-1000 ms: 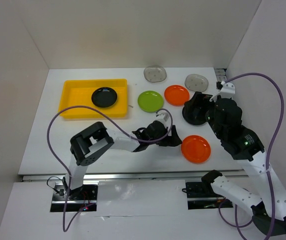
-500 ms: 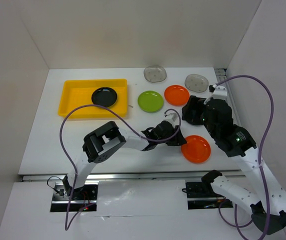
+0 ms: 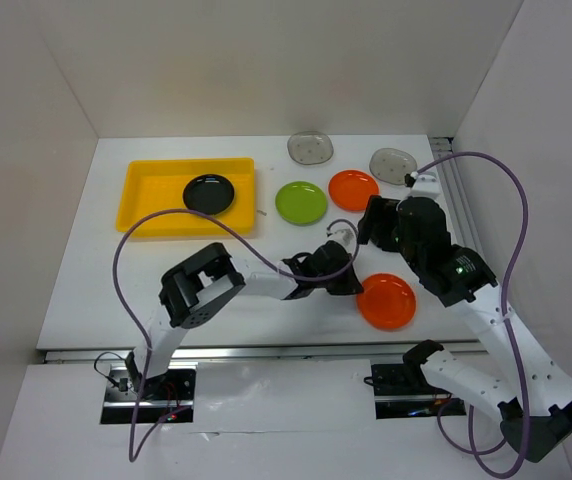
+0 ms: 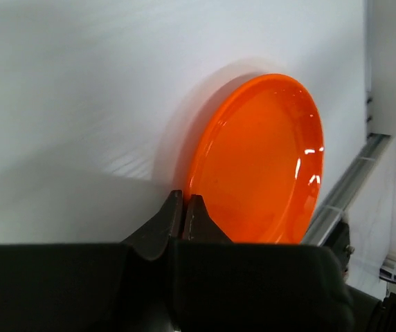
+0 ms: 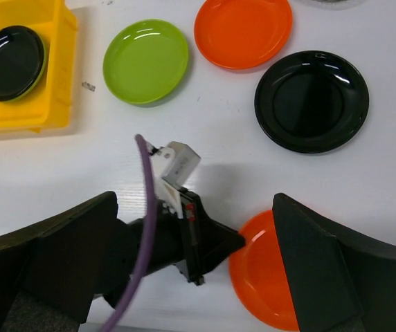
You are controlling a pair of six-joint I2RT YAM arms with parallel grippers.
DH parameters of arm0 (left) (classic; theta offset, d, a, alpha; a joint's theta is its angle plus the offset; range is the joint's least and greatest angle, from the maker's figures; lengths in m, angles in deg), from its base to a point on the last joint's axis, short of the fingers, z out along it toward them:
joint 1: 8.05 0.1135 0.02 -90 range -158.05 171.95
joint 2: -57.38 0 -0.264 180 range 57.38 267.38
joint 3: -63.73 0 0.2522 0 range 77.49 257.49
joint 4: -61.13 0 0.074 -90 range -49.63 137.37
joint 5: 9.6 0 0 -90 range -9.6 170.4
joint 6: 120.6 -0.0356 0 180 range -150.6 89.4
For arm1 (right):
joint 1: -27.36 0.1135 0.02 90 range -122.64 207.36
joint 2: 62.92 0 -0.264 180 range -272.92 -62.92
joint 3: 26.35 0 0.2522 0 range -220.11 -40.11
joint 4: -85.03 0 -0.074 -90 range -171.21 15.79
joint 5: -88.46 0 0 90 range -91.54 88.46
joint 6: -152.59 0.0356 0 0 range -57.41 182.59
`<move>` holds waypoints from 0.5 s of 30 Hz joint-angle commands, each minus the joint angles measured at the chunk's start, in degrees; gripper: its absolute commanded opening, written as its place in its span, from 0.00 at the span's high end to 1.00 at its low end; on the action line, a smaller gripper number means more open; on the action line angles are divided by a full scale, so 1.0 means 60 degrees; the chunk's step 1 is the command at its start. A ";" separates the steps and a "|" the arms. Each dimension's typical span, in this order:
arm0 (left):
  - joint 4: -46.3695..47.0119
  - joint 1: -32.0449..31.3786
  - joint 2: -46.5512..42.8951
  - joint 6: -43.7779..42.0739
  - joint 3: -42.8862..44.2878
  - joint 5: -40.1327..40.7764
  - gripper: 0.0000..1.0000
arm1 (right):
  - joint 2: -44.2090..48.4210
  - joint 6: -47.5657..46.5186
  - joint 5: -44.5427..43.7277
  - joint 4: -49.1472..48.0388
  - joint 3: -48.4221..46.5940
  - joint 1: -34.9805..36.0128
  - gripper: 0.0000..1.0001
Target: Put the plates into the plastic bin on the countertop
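An orange plate (image 3: 387,300) (image 4: 260,159) (image 5: 262,275) lies near the front edge of the countertop (image 3: 116,270). My left gripper (image 3: 352,283) (image 4: 184,206) (image 5: 237,242) is shut on its left rim, and that side looks slightly raised. The right gripper (image 3: 378,224) (image 5: 191,277) hangs wide open high above the left gripper, holding nothing. The yellow plastic bin (image 3: 144,215) (image 5: 18,119) at the back left holds one black plate (image 3: 209,193) (image 5: 10,62). A green plate (image 3: 301,203) (image 5: 146,61), a second orange plate (image 3: 353,190) (image 5: 243,31) and another black plate (image 5: 312,100) lie on the countertop.
Two grey plates (image 3: 310,148) (image 3: 393,163) sit by the back wall. White walls bound the countertop on the left, back and right. The left arm's purple cable (image 3: 156,225) loops over the front left area, and the right arm covers the black plate in the top view.
My left gripper reached right to the front orange plate and shut on its rim; the plate slid slightly left. The right arm moved down, still open.
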 commanded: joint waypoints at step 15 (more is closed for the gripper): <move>-0.5318 0.6609 -0.4185 -0.1378 0.0334 0.3414 1.00 | -0.0901 -0.0600 0.1965 -0.4156 0.1497 -0.0312 0.00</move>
